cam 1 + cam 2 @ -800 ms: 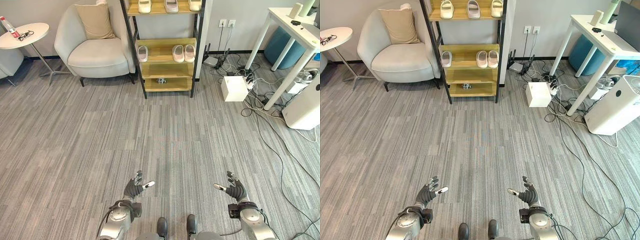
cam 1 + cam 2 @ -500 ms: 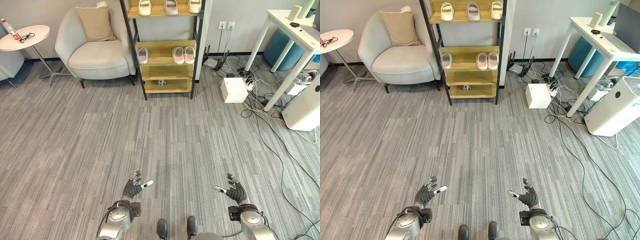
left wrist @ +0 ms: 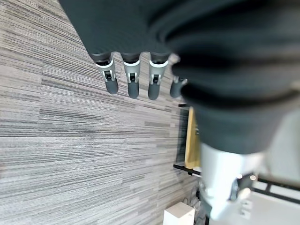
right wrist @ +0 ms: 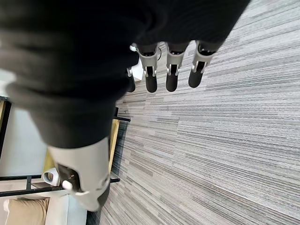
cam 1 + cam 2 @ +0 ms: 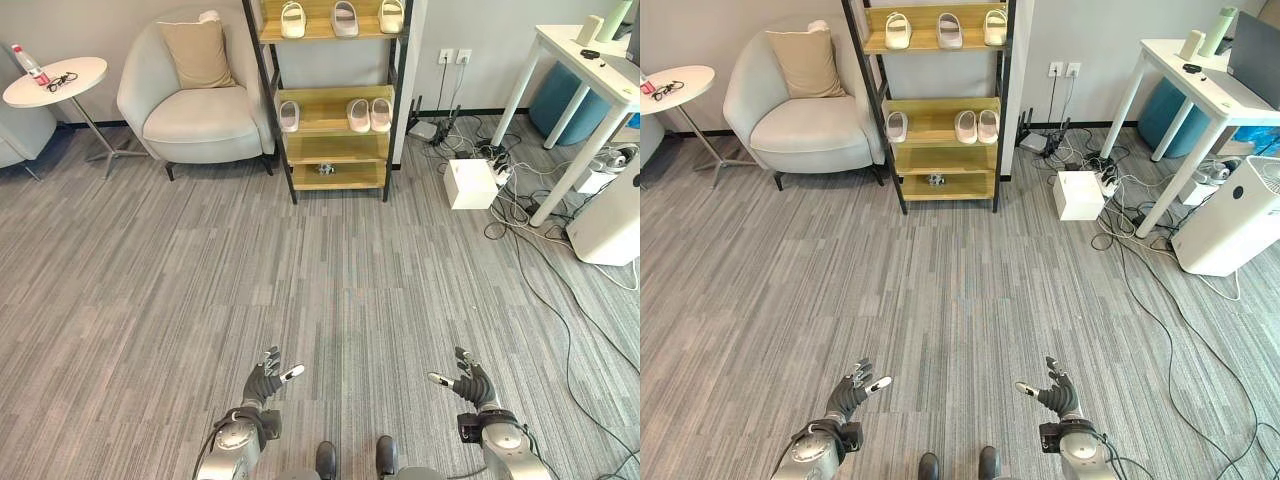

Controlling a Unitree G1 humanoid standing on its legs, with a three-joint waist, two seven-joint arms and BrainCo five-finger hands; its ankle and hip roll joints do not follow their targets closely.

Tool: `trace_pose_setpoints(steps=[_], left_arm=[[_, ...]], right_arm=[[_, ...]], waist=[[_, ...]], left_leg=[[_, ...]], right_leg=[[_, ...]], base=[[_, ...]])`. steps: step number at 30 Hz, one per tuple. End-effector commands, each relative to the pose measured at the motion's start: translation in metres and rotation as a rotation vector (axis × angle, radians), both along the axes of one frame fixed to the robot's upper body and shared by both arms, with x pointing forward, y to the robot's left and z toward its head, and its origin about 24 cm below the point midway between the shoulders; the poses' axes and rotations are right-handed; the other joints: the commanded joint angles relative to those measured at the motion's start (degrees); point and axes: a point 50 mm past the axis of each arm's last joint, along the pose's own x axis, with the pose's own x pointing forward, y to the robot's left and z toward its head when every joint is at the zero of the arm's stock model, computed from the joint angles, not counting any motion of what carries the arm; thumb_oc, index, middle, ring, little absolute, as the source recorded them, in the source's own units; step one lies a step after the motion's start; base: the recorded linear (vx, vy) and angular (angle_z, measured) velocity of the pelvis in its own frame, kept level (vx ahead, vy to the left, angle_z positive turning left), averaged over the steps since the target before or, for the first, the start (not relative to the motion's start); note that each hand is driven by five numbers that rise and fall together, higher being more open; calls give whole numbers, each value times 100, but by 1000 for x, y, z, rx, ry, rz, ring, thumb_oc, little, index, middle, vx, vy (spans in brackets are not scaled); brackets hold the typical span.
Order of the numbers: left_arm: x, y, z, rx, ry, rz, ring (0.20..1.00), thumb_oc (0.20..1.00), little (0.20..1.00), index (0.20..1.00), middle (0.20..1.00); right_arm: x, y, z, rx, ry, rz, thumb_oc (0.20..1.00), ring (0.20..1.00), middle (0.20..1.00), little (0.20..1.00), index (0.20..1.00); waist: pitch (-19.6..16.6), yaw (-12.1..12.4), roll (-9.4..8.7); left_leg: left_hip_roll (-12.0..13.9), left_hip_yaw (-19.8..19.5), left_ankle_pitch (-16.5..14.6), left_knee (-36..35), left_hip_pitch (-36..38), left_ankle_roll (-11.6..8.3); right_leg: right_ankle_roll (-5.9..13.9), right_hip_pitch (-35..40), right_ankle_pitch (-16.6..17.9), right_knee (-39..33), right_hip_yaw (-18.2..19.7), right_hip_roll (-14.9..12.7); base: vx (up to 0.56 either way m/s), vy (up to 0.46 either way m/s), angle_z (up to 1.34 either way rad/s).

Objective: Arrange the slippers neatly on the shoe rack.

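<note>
Both hands have stayed low over the floor while the camera view has shifted slightly. Left hand (image 5: 266,380) and right hand (image 5: 470,381) hold nothing, fingers straight and spread, thumbs pointing inward. Slippers (image 5: 368,113) sit on the shoe rack (image 5: 334,97), well apart from the hands.

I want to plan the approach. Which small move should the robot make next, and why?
Probably step forward toward the shoe rack. Both the left hand and right hand are open and empty, far from it across bare floor. The slippers sit unevenly spaced.
</note>
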Motion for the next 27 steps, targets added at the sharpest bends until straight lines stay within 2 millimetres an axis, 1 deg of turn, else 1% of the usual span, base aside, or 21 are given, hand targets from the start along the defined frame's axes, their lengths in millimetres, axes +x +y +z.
trace_pose_setpoints(steps=[1,5,8,10,11,13,14,15,16,17,18,19,20,21,22,23,24,25,26,27], left_arm=[[20,-3,11,30,-78,-36,1000,1000,1000,1000,1000],[21,1,13,21,-84,-9,1000,1000,1000,1000,1000],[20,4,13,-20,-85,53,1000,1000,1000,1000,1000],[24,5,19,-11,-115,44,1000,1000,1000,1000,1000],[25,8,21,22,-127,23,1000,1000,1000,1000,1000],[24,10,20,42,-117,7,1000,1000,1000,1000,1000],[23,13,21,60,-118,-5,1000,1000,1000,1000,1000],[23,13,21,60,-118,-5,1000,1000,1000,1000,1000],[23,14,20,66,-115,-7,1000,1000,1000,1000,1000],[21,17,21,73,-118,-3,1000,1000,1000,1000,1000],[21,18,22,77,-119,-2,1000,1000,1000,1000,1000],[21,18,22,77,-119,-2,1000,1000,1000,1000,1000],[20,20,21,84,-116,-6,1000,1000,1000,1000,1000],[19,21,21,87,-113,-5,1000,1000,1000,1000,1000],[18,22,20,90,-110,-6,1000,1000,1000,1000,1000],[18,21,20,86,-109,-7,1000,1000,1000,1000,1000],[19,20,22,82,-120,-15,1000,1000,1000,1000,1000],[19,20,22,81,-120,-15,1000,1000,1000,1000,1000],[19,20,22,83,-117,-16,1000,1000,1000,1000,1000],[22,20,24,88,-128,-17,1000,1000,1000,1000,1000]], right_arm=[[8,1,8,-35,-52,32,1000,1000,1000,1000,1000],[10,2,10,-26,-60,35,1000,1000,1000,1000,1000],[13,5,13,4,-77,30,1000,1000,1000,1000,1000],[13,5,12,13,-72,27,1000,1000,1000,1000,1000],[16,4,13,9,-76,27,1000,1000,1000,1000,1000],[20,3,15,6,-84,25,1000,1000,1000,1000,1000],[24,0,18,5,-97,9,1000,1000,1000,1000,1000],[24,0,18,5,-97,9,1000,1000,1000,1000,1000],[26,-1,19,5,-102,5,1000,1000,1000,1000,1000],[27,-3,20,-7,-102,-8,1000,1000,1000,1000,1000],[28,-4,20,-12,-98,-13,1000,1000,1000,1000,1000],[28,-4,20,-12,-99,-13,1000,1000,1000,1000,1000],[27,-6,19,-14,-93,-23,1000,1000,1000,1000,1000],[26,-6,19,-7,-93,-32,1000,1000,1000,1000,1000],[25,-7,18,0,-92,-40,1000,1000,1000,1000,1000],[24,-8,19,5,-97,-50,1000,1000,1000,1000,1000],[25,-10,21,7,-106,-60,1000,1000,1000,1000,1000],[25,-10,21,7,-106,-60,1000,1000,1000,1000,1000],[25,-12,21,1,-103,-66,1000,1000,1000,1000,1000],[24,-16,21,-5,-102,-86,1000,1000,1000,1000,1000]], waist=[[-77,76,-212],[-52,61,-245],[-15,18,-259],[52,18,-302],[85,36,-326],[108,51,-363],[165,67,-396],[160,69,-397],[212,79,-400],[328,95,-398],[393,77,-375],[389,82,-381],[436,55,-345],[465,33,-318],[492,13,-297],[516,-18,-295],[530,-68,-344],[551,-79,-330],[558,-104,-354],[596,-191,-358]], left_leg=[[260,-152,-677,-3,188,-273],[266,-134,-681,-3,196,-262],[244,-74,-722,-3,261,-243],[228,-41,-747,-3,255,-223],[205,-34,-756,-3,216,-196],[164,-46,-762,-3,175,-163],[118,-56,-780,-3,128,-98],[117,-54,-779,-3,122,-97],[106,-58,-789,2,106,-62],[87,-54,-849,30,119,4],[100,-33,-873,31,144,30],[93,-26,-873,33,135,32],[127,-27,-912,12,192,33],[156,-49,-945,-3,249,31],[180,-64,-1011,-3,336,16],[191,-66,-1116,-3,439,-6],[133,-72,-1254,-3,575,-40],[149,-83,-1262,-3,599,-44],[128,-83,-1339,-3,689,-66],[148,-86,-1500,-3,905,-135]], right_leg=[[628,452,-900,10,47,-497],[622,424,-893,10,108,-475],[618,467,-918,10,160,-487],[646,452,-911,10,171,-517],[674,430,-903,10,172,-540],[698,411,-876,10,181,-571],[740,303,-856,179,179,-623],[741,290,-863,192,182,-624],[767,117,-906,510,192,-644],[933,-311,-905,1310,162,-677],[1033,-517,-850,1736,142,-704],[1036,-543,-865,1768,152,-711],[1116,-731,-824,2153,124,-707],[1137,-944,-765,2457,118,-710],[1141,-1087,-714,2588,62,-750],[1077,-1204,-705,2405,-64,-804],[990,-1192,-564,1701,-276,-900],[988,-1143,-551,1664,-297,-886],[970,-1180,-416,1274,-365,-896],[1015,-1372,-160,635,-538,-875]], base=[[0,0,0],[-1,-27,-2],[72,35,-5],[89,117,-7],[70,135,-7],[35,127,-11],[10,105,-11],[-14,120,-9],[-21,143,-4],[-14,195,-6],[-4,148,-20],[38,96,-28],[81,66,-10],[150,78,16],[212,26,18],[361,-51,4],[297,-65,-5],[319,-88,2],[359,-113,-4],[522,-167,-14]])
